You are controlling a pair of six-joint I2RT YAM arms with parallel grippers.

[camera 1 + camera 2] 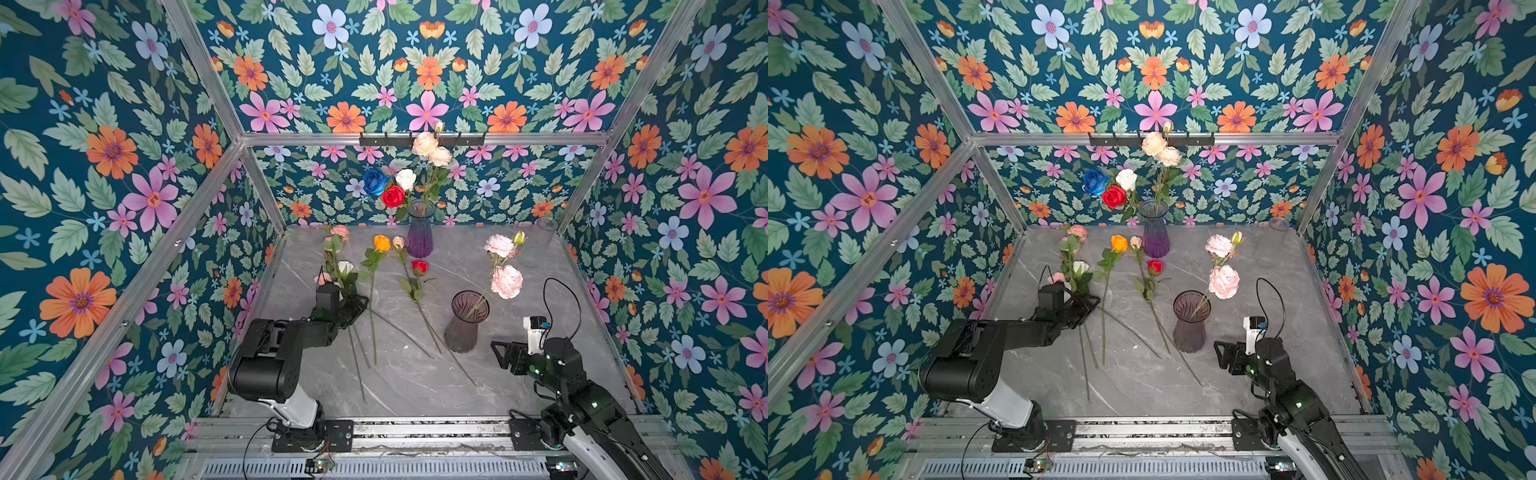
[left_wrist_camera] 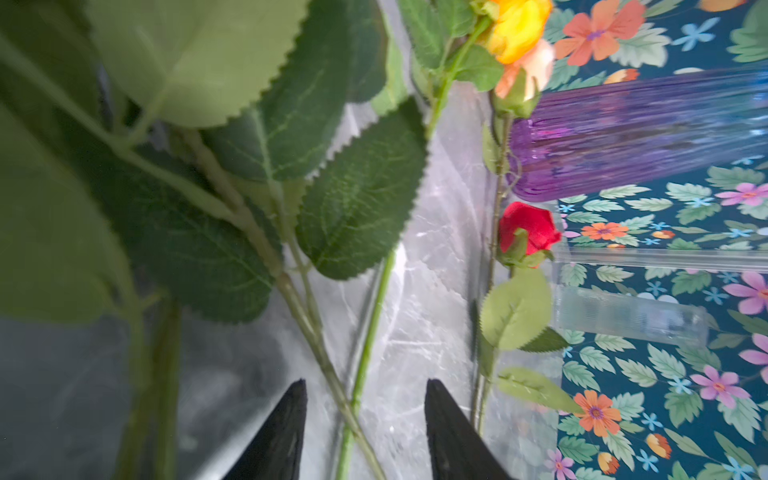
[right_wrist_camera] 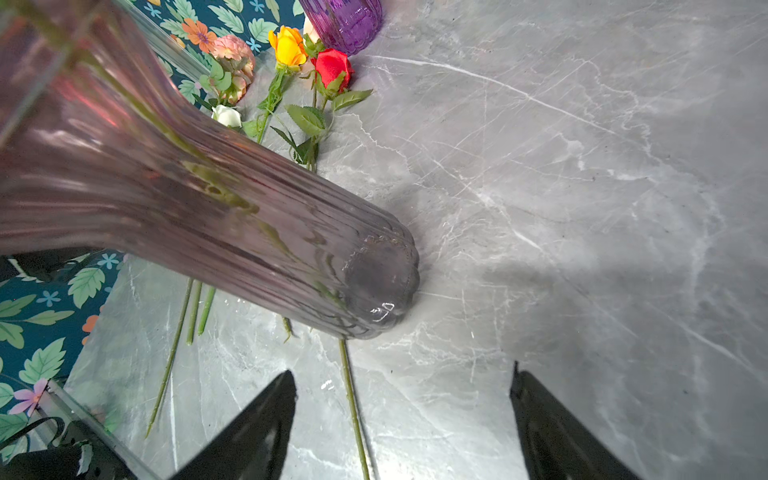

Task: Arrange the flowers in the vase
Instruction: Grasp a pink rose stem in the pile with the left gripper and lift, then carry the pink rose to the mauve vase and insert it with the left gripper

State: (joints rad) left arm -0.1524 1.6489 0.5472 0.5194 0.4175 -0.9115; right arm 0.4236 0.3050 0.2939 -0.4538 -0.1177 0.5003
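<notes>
Left tool buried among leaves in both top views, tips unseen, contact with stems unclear. Left wrist view: nearest leaves pure blur, purple vase cut by edge. Right wrist view: smoky vase blurred, mouth off frame. Clear vase in far corner, barely readable.
</notes>
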